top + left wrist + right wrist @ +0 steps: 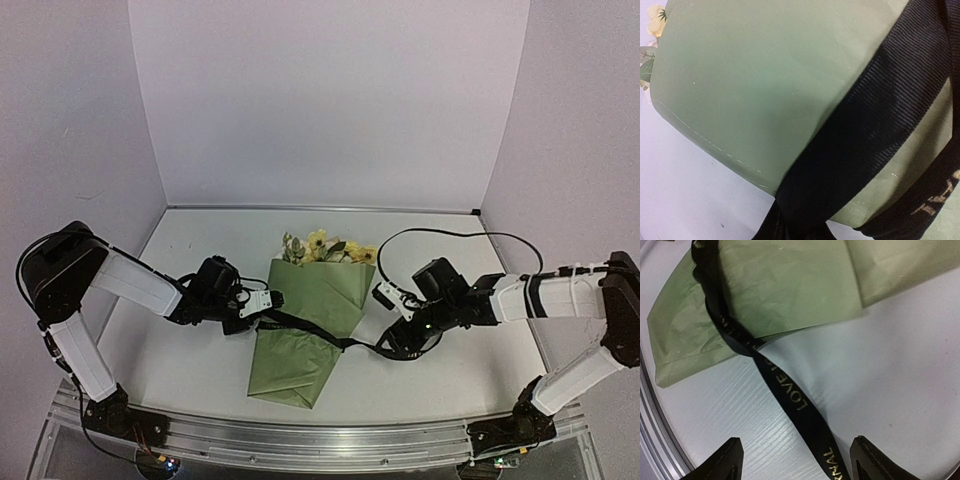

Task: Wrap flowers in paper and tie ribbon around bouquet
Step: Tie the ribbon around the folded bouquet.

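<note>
One ribbon (312,331) across the bouquet (296,372)

The paper (300,340) hides the flowers' (322,247) stems. The ribbon's (790,395) lettering runs off the bottom edge. Whether the left gripper (268,302) pinches it is too small to tell.

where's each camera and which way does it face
Top external: above and behind, looking down on the white table; both arms show.
Left wrist: close against the olive-green paper cone crossed by the black fabric ribbon; no fingers clear.
Right wrist: low, facing the ribbon lying between the open right gripper's fingertips.
All share cone and ribbon.
</note>
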Robot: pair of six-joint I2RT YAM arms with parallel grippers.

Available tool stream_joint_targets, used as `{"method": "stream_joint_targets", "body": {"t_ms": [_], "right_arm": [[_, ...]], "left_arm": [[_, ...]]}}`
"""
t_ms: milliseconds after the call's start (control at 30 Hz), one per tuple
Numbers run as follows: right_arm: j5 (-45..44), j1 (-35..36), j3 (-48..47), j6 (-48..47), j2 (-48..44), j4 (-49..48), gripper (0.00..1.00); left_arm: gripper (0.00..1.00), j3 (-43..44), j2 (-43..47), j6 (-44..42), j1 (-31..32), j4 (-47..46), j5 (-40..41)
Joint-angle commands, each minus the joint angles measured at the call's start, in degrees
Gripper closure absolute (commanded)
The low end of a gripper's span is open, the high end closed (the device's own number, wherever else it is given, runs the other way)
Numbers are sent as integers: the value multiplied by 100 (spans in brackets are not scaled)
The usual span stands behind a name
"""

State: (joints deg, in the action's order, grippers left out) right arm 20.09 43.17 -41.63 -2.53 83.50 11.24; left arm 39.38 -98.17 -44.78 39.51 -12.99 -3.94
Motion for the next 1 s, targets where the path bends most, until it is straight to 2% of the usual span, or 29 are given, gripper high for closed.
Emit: {"method": "stream_joint_targets", "body": {"t_ms": [0,267,500,833,867,967], "right_arm": [[2,269,-441,-595,391,-131,24],[-371,690,-928,-974,1164,-169,25],[-1014,842,-1021,-968,1534,-333,33],[-1488,885,-1224,-525,1849,-746,52],[-1526,887,-1240,-472,1865,-766,55],[-1726,885,-1233,-360,1863,-773,74]], "left_arm": [[91,77,227,162,32,-69,-19],[97,34,475,349,31,-81,14],[99,-43,816,500,32,7,107],[100,-139,998,671,38,53,106],[100,-146,1000,687,40,45,104],[100,-154,1013,747,48,31,148]]}}
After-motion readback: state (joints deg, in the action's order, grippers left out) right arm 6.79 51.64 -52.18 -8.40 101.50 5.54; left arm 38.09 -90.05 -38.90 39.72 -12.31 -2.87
